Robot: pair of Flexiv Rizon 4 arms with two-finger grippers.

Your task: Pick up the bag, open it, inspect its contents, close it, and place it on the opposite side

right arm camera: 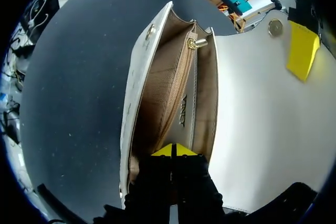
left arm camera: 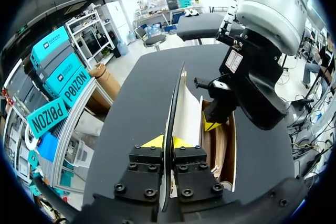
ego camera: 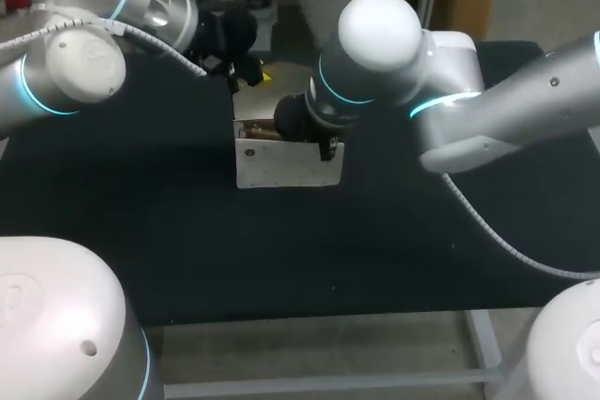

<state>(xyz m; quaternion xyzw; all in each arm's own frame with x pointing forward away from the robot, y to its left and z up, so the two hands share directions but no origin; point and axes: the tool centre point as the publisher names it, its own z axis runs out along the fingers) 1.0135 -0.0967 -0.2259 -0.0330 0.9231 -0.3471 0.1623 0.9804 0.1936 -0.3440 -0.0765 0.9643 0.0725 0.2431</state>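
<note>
- White stiff-sided handbag (ego camera: 281,164) stands upright near the middle of the black cloth-covered table (ego camera: 141,222), its mouth open upward and its broad white flap (right arm camera: 257,114) lifted back.
- Tan woven lining (right arm camera: 157,98) covers the inside. A slim tan divider runs the length of the bag, with a small gold zip pull (right arm camera: 192,42) at its far end. Only lining and divider show inside.
- One round gold snap stud (right arm camera: 274,27) sits on the flap's inner face, and another is on the bag's outer wall by the rim.
- Left gripper (left arm camera: 167,141) is clamped on the flap's edge, one yellow tip on each face, holding it upright behind the bag.
- Right gripper (right arm camera: 174,150) points down into the open mouth at the near end, its yellow tips drawn together to a thin slit. I cannot tell whether any lining is pinched between them.
- Hidden: the bottom of the bag lies in shadow under the right gripper's black body. From above, the right arm's wrist covers most of the opening, and the left gripper shows only as a dark mass with a sliver of yellow.
</note>
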